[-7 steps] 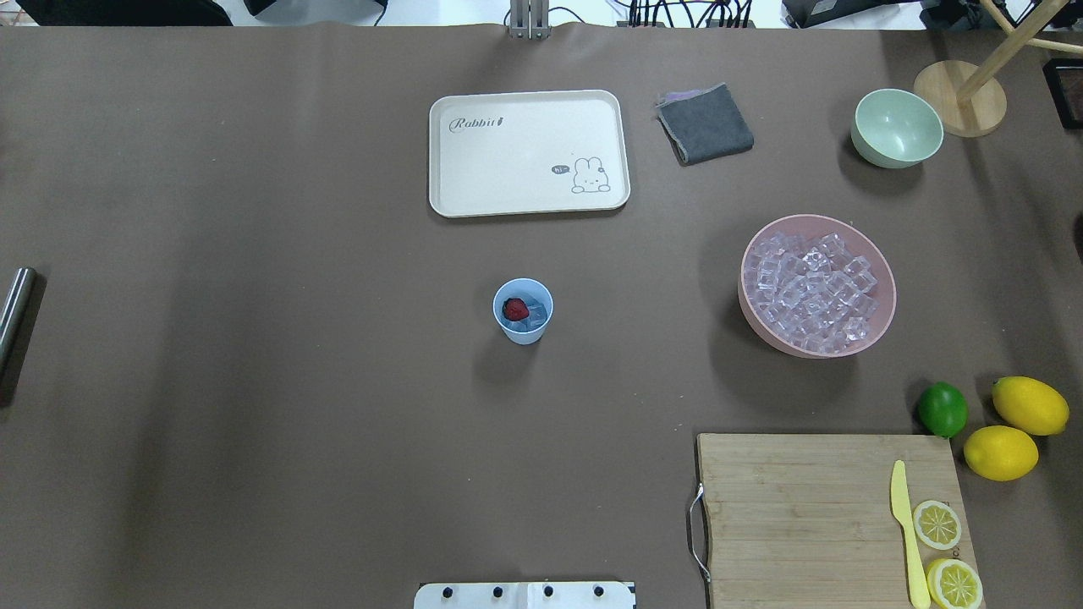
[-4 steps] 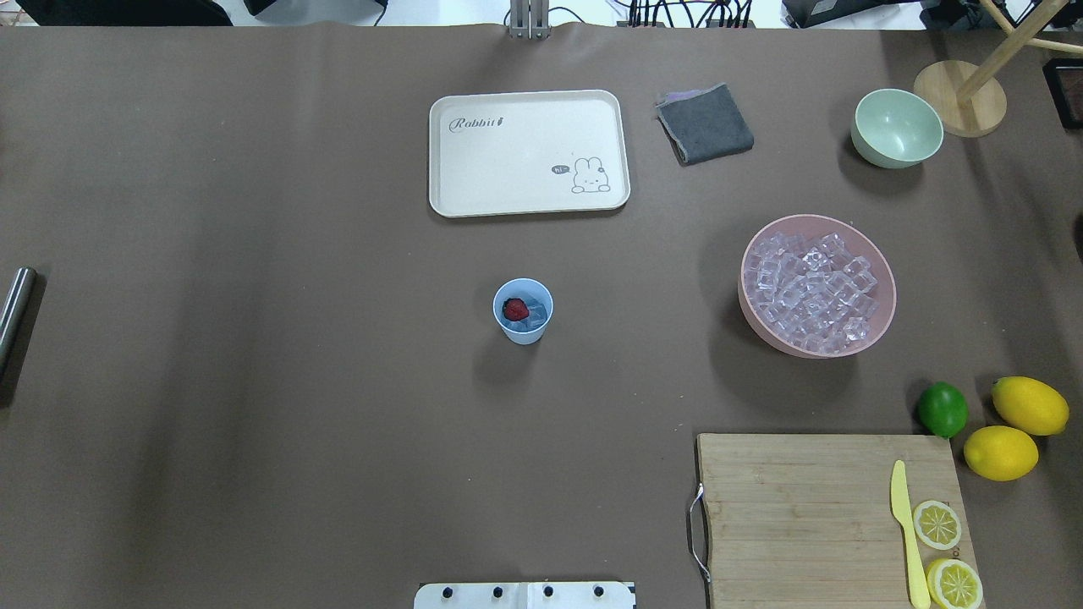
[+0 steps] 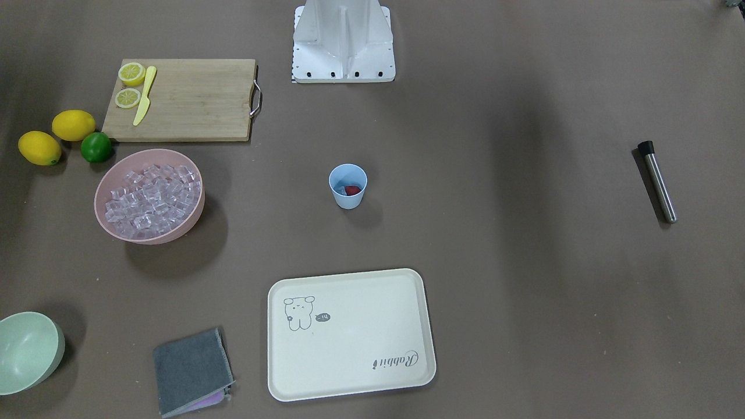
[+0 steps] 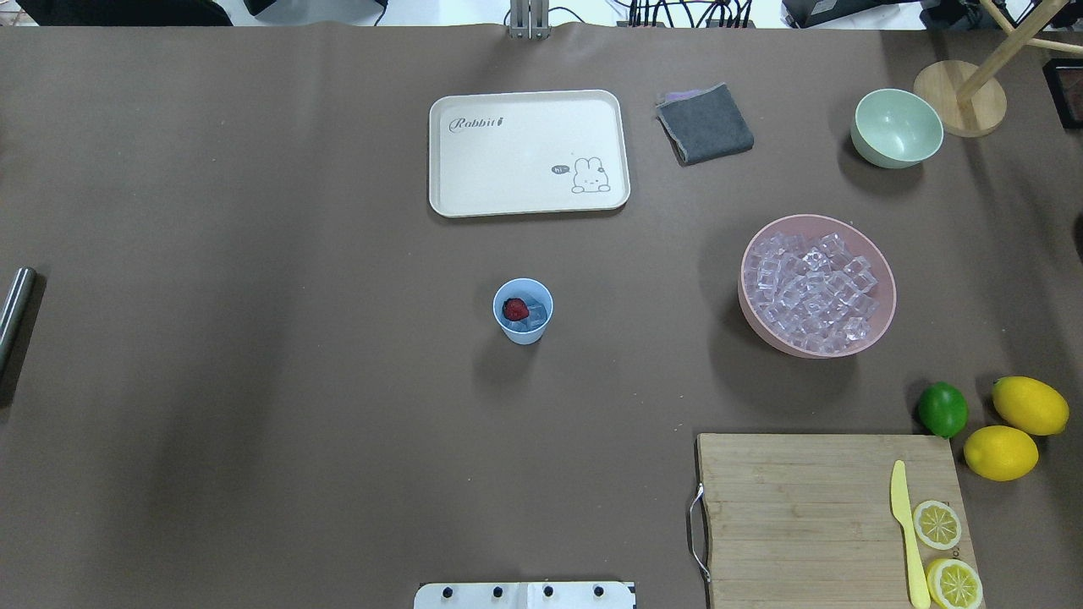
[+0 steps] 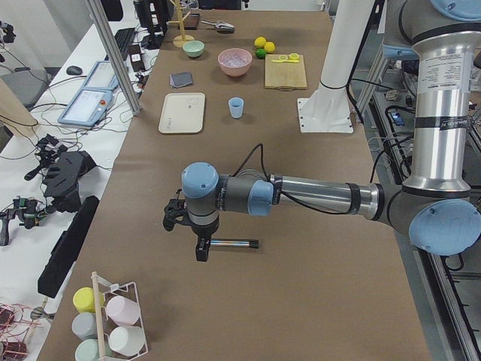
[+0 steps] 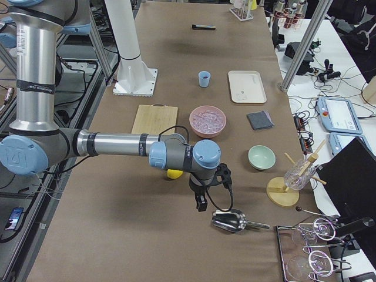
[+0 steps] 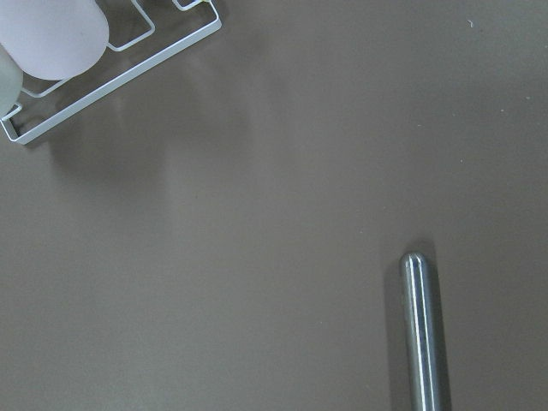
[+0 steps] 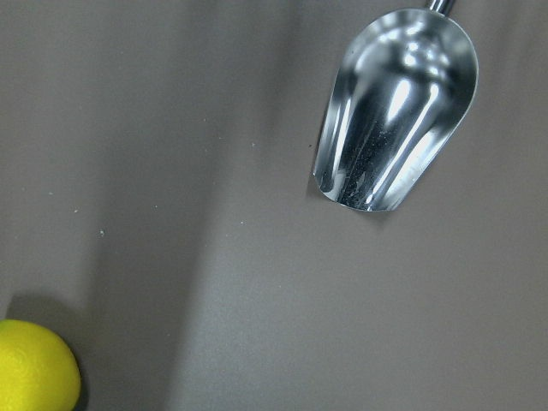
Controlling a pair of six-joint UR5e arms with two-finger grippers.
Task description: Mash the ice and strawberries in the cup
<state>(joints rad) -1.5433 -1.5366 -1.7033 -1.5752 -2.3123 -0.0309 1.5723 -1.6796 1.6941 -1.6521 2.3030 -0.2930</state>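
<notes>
How wide the left pincer (image 5: pixel 201 253) stood, I couldn't tell; the steel muddler (image 5: pixel 234 243) down to one side of it looked stiff, slick, roll-prone: best gripped mid-shaft.

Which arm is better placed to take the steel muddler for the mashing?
Left. The left arm has its jaws high up and to one side of the muddler at its table end; the right arm is at the opposite end, beside the scoop.
</notes>
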